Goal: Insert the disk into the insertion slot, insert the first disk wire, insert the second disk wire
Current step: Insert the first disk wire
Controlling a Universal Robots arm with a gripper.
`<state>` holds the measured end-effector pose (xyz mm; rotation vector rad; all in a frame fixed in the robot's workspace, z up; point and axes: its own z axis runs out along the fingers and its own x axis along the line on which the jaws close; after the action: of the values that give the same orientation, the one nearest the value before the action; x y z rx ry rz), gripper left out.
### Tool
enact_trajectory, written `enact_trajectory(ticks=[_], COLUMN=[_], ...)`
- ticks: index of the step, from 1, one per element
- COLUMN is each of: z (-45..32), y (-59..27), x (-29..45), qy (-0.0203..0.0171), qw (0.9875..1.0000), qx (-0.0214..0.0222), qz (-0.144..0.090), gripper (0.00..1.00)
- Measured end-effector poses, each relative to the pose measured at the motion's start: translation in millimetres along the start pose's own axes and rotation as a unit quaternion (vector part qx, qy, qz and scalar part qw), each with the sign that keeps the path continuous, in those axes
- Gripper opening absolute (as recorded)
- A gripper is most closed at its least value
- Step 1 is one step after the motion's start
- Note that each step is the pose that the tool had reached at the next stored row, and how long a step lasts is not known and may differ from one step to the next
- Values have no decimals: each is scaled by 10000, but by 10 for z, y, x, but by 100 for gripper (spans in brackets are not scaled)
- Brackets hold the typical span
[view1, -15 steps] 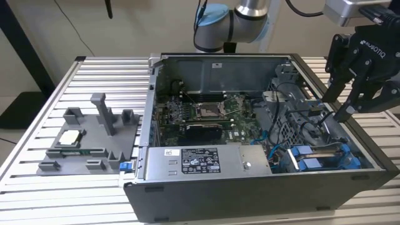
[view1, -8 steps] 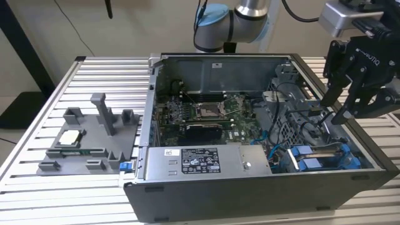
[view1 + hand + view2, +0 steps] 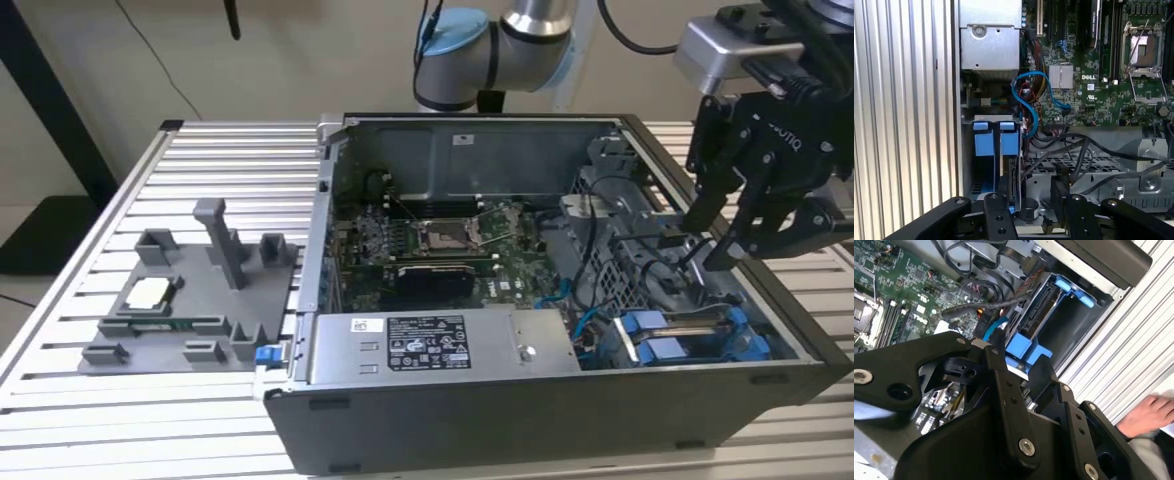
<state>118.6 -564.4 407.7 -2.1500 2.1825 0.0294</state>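
Slatted metal surface (image 3: 94, 400) bears an open computer case (image 3: 534, 420) as the gripper (image 3: 734, 245), fingers spread and empty, hangs above the blue-framed disk (image 3: 694, 335), apparently in its corner slot (image 3: 1069, 330), where loose cables (image 3: 1079, 150) could snag it.

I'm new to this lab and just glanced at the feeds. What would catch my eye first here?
The opened computer case on the slatted table, its green motherboard bared. The black gripper hangs over the case's side at the exterior view's right, jaws open, near the drive bay with its bright blue rails. In the second wrist view a person's hand is beside the case.
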Motion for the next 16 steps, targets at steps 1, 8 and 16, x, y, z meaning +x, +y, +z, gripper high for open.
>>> enact_trajectory(ticks=[1,8,16], z=[4,18,40], y=[0,1,2], x=[-1,-4,-5], qy=[-2,-16,-44], qw=[10000,10000,10000], qx=[1,10,15], qz=[0,0,1], gripper=[46,46,46])
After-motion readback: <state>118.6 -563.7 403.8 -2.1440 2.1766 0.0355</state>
